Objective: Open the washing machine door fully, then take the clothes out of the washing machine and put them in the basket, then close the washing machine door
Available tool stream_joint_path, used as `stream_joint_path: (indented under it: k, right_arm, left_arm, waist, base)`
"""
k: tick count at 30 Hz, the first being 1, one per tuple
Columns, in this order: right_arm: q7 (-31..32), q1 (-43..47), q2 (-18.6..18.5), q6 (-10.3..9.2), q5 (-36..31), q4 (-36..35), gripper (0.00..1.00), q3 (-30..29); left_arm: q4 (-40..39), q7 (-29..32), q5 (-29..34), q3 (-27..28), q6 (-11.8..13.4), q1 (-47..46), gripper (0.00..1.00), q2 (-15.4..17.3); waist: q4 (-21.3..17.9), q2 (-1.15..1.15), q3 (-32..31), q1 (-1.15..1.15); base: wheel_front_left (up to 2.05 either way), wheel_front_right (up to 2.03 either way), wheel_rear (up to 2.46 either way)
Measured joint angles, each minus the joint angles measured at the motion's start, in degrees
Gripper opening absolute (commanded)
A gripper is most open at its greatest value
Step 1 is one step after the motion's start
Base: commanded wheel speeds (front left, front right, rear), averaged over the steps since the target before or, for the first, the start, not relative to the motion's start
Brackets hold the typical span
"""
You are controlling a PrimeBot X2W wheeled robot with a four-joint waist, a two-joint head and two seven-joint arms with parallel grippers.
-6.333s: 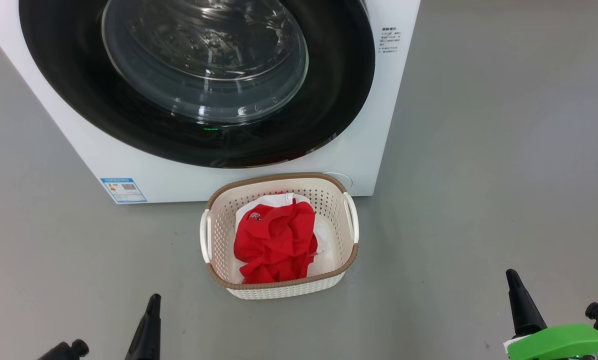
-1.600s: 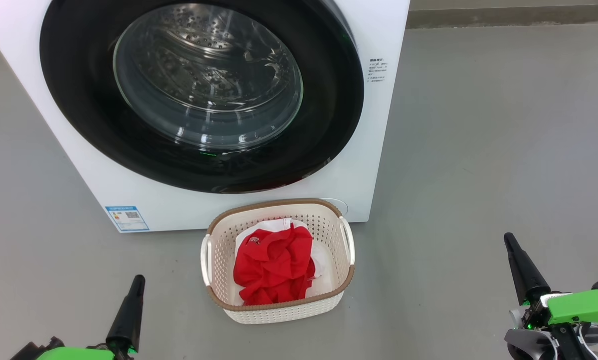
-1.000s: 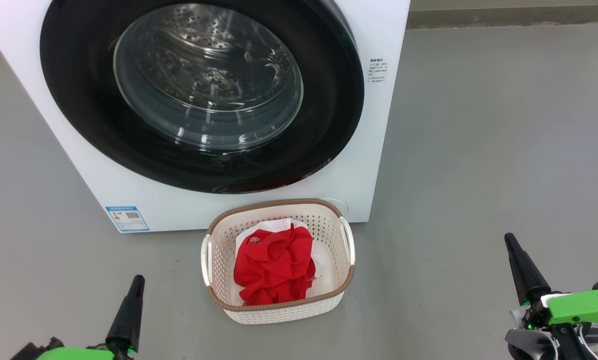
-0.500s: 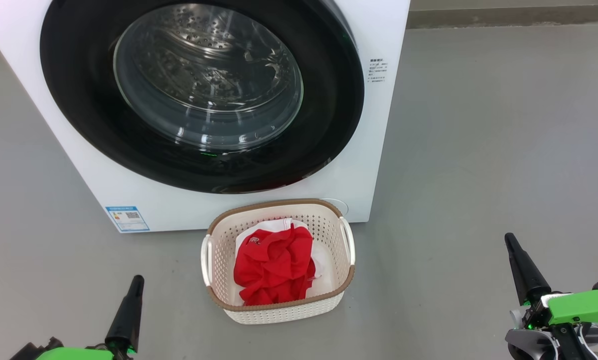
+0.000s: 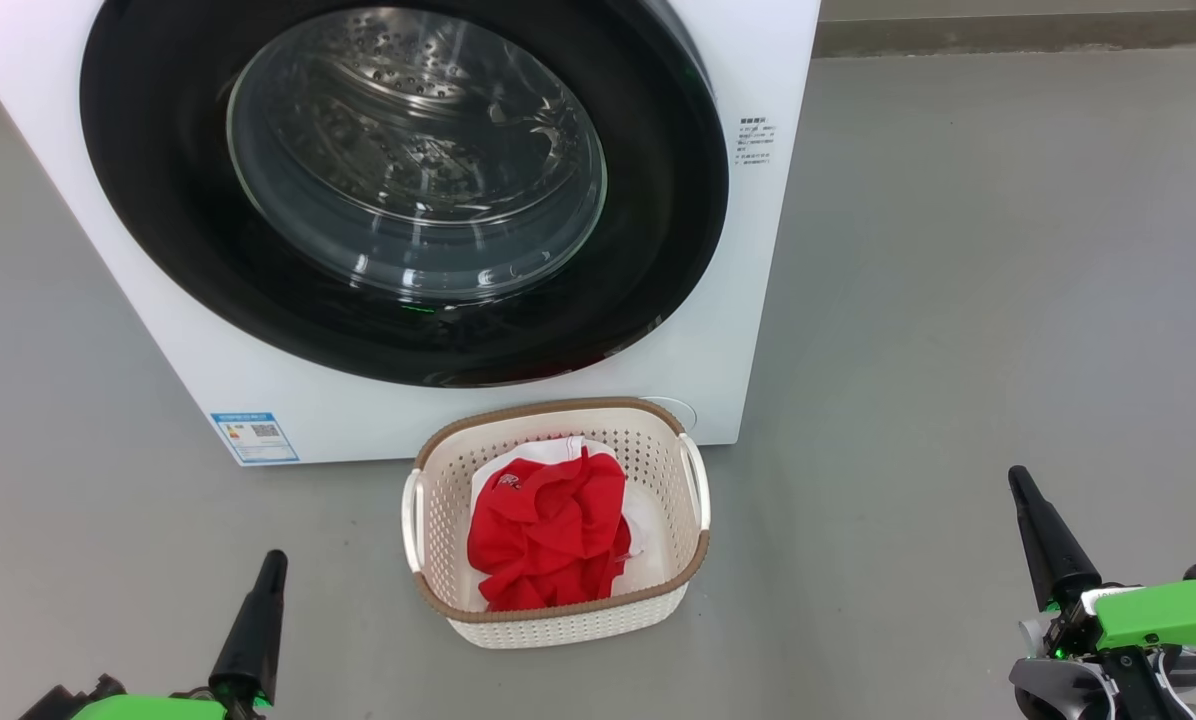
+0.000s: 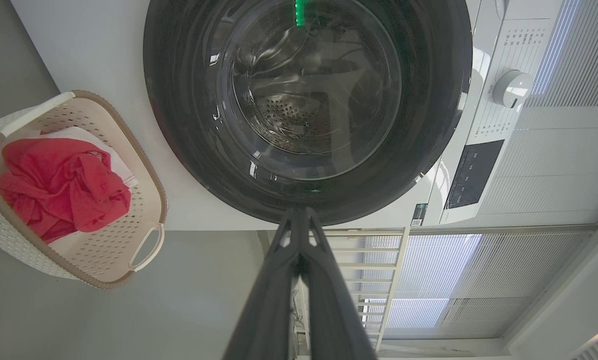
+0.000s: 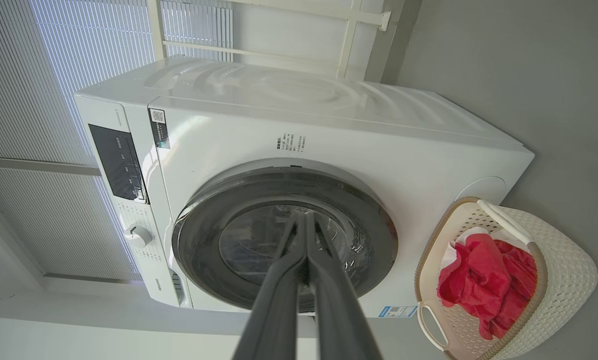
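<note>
Both empty: left gripper and right gripper were pinched shut; closed-looking door lay ahead, well apart; basket nearer left.

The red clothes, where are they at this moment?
In the head view's lower middle, the clothes lie bunched inside the basket, on the floor in front of the washing machine, below its shut door.

The left pincer and right pincer are hovering low at either side, fingers pressed together, tips seemingly leaning slightly inward.
</note>
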Motion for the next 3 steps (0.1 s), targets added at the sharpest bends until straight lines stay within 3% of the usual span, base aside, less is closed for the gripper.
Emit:
stream_joint_path:
  k: [3]
  right_arm:
    - [0.0,0.0,0.0,0.00,0.0,0.0,0.00,0.0]
  left_arm:
    - [0.0,0.1,0.0,0.0,0.0,0.0,0.00,0.0]
  waist:
    - [0.0,0.00,0.0,0.00]
  base:
    - [0.00,0.00,0.00]
